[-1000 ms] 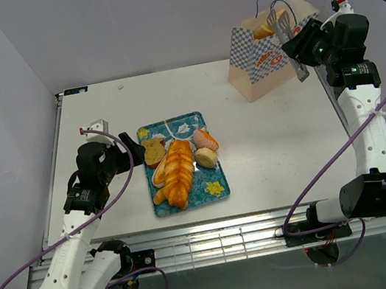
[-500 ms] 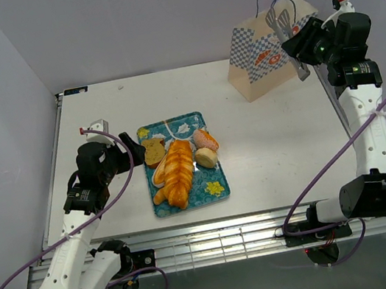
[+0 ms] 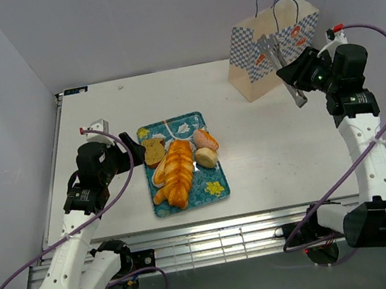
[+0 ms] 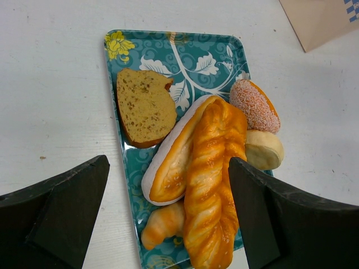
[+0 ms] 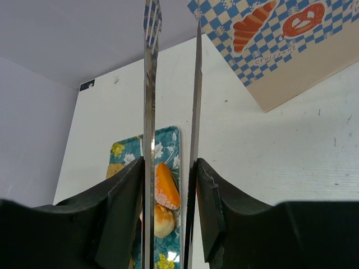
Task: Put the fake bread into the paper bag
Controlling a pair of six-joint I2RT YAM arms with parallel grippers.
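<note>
Fake bread (image 4: 210, 179): several pieces lying on teal floral tray (image 3: 215, 187), mid-worktop (image 3: 277, 152). Paper bag (image 3: 268, 64): standing far right, well apart from tray. Right gripper (image 5: 168, 207): jaws clenched on metal tongs (image 5: 150, 112), near bag. Left gripper (image 3: 130, 143): jaws released, beside tray.

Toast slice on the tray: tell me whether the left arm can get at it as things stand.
Probably yes. The left hand is open just short of the tray. The toast slice lies flat on the side nearest that hand, and nothing covers it.
</note>
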